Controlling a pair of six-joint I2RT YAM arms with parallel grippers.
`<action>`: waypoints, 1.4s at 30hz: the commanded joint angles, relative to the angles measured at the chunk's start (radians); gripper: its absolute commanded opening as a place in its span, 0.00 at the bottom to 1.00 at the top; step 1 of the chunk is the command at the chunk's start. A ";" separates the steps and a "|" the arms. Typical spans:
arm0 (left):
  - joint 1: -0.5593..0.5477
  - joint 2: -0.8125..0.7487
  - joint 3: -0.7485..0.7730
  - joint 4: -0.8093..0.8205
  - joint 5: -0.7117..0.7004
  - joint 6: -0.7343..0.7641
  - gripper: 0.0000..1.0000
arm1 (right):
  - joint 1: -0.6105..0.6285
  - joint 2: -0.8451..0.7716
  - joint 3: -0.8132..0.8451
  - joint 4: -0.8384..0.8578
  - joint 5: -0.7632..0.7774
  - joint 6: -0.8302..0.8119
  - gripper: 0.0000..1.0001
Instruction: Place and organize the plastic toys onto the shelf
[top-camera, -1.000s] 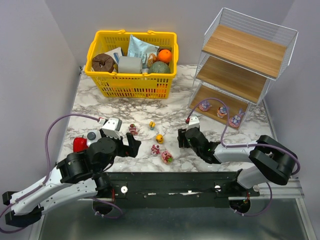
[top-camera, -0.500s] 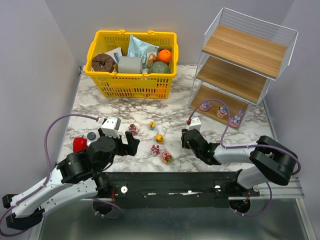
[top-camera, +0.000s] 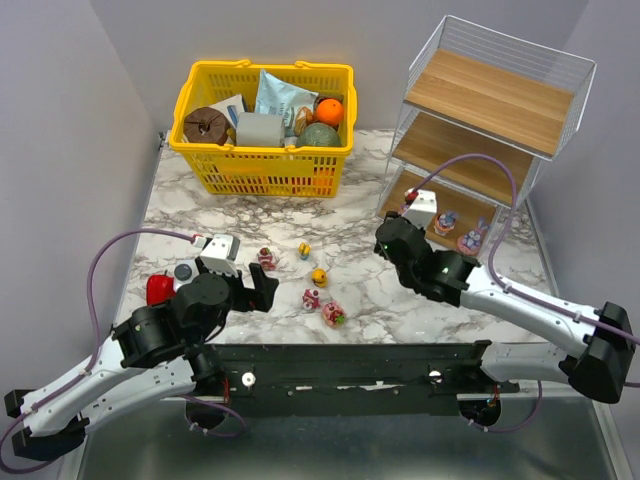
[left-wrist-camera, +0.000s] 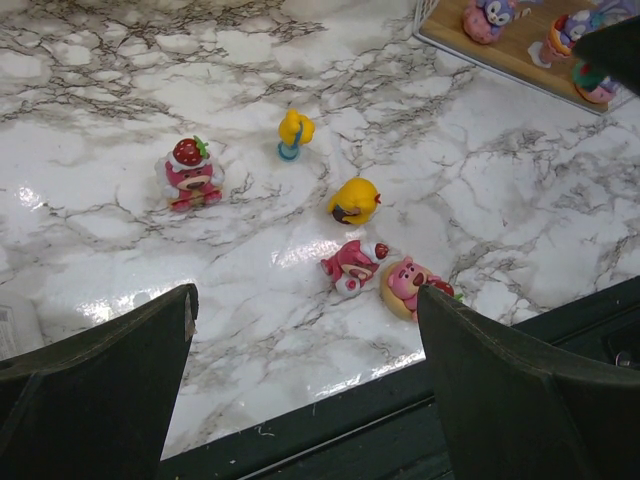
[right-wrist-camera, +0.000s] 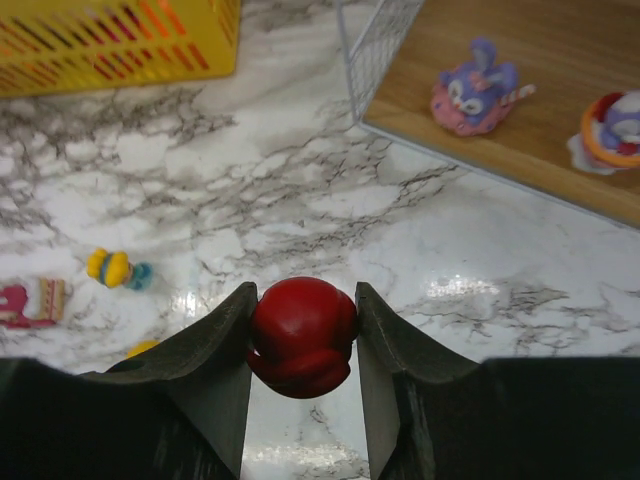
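My right gripper (right-wrist-camera: 302, 322) is shut on a round red toy (right-wrist-camera: 302, 338), held above the marble between the loose toys and the shelf (top-camera: 490, 110). From above, the right gripper (top-camera: 386, 238) hides that toy. Three purple figurines (right-wrist-camera: 475, 88) (right-wrist-camera: 612, 130) stand on the shelf's bottom board. Several toys lie on the table: a strawberry-capped pink bear (left-wrist-camera: 190, 175), a yellow duck (left-wrist-camera: 294, 132), a yellow round figure (left-wrist-camera: 354, 200) and two pink bears (left-wrist-camera: 352, 265) (left-wrist-camera: 410, 285). My left gripper (left-wrist-camera: 305, 300) hangs open and empty over the table's near edge (top-camera: 262, 290).
A yellow basket (top-camera: 262, 125) full of groceries stands at the back left. A red pepper-like object (top-camera: 158, 288) and a white bottle with a grey cap (top-camera: 183, 272) sit by the left arm. The black base rail (top-camera: 340, 365) runs along the near edge.
The right gripper closed on the red toy, rose from the table and swung right and back towards the shelf's bottom tier. The left arm stayed still.
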 joint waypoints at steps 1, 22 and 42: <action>0.007 -0.012 -0.009 -0.005 0.004 0.005 0.99 | 0.005 -0.012 0.181 -0.517 0.212 0.272 0.38; 0.007 -0.002 -0.012 -0.005 0.004 0.005 0.99 | -0.294 -0.052 0.406 -0.589 0.465 0.103 0.37; 0.007 0.031 -0.006 -0.016 -0.016 -0.005 0.99 | -0.538 -0.018 0.344 -0.169 0.293 -0.252 0.36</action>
